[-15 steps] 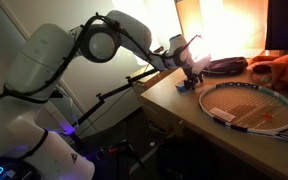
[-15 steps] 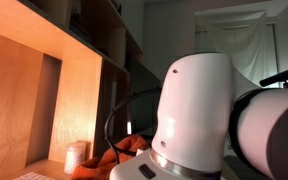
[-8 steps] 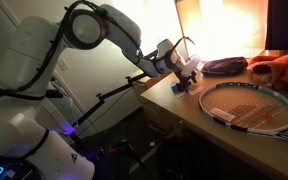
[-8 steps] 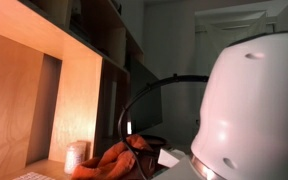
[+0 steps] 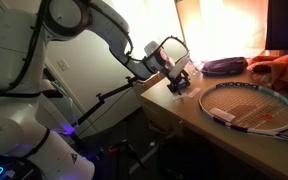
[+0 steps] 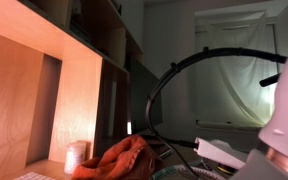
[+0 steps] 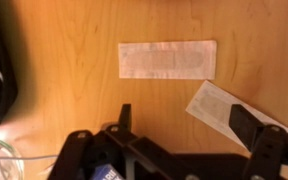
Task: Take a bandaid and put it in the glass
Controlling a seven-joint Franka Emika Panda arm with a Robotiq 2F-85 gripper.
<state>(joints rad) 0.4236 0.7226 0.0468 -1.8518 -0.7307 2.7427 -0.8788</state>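
In the wrist view two bandaids in white wrappers lie flat on the wooden table (image 7: 84, 60). One bandaid (image 7: 167, 59) lies level just ahead of the gripper. The other bandaid (image 7: 212, 103) lies tilted, with its far end hidden under one finger. My gripper (image 7: 184, 120) is open and empty, hovering low over the table with the tilted bandaid partly under its right finger. In an exterior view the gripper (image 5: 179, 82) hangs near the table's corner. A clear curved rim (image 7: 4, 157) shows at the wrist view's lower left; I cannot tell whether it is the glass.
A tennis racket (image 5: 249, 105) lies on the table beside the gripper. A dark flat object (image 5: 222, 67) and an orange cloth (image 5: 280, 70) lie behind it. The cloth (image 6: 114, 160) and a pale cylinder (image 6: 76, 156) show under wooden shelves.
The arm has swung its elbow up and away and brought the gripper up and a little toward the table's edge. Its white body has moved mostly out of the shelf-side exterior view.
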